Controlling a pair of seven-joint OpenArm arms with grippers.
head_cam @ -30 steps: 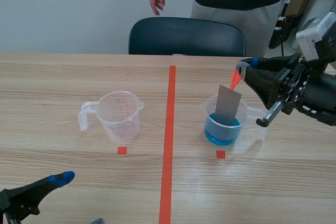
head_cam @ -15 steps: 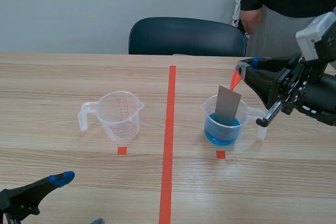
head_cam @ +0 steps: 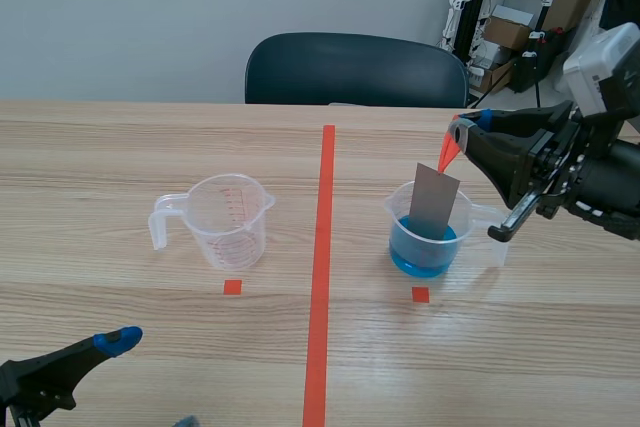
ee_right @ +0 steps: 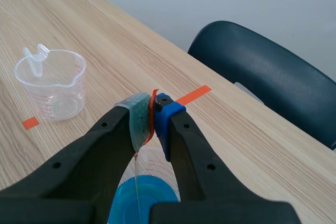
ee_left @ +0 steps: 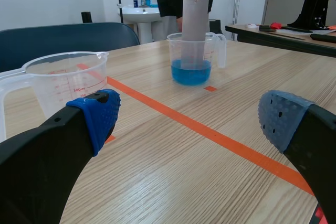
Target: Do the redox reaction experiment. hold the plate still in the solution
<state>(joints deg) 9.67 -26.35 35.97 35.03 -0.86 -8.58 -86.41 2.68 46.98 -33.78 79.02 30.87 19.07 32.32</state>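
Your right end effector (head_cam: 458, 135) hangs above the beaker (head_cam: 402, 209), clamped on the plate (head_cam: 434, 202) by its orange tab (head_cam: 448, 155), with the plate's lower end in the blue solution (head_cam: 420, 249). Your left end effector (ee_left: 189, 119) sits low, fingers apart.

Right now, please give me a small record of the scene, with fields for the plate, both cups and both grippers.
plate: thin, grey, metal, nearly upright, lower end in the blue solution
orange-red tab: at the plate's top
right cup: clear plastic measuring cup holding the blue solution
left cup: clear plastic measuring cup, looks empty
right gripper: shut on the orange-red tab, above the right cup
left gripper: open, holding nothing, low over the wooden table
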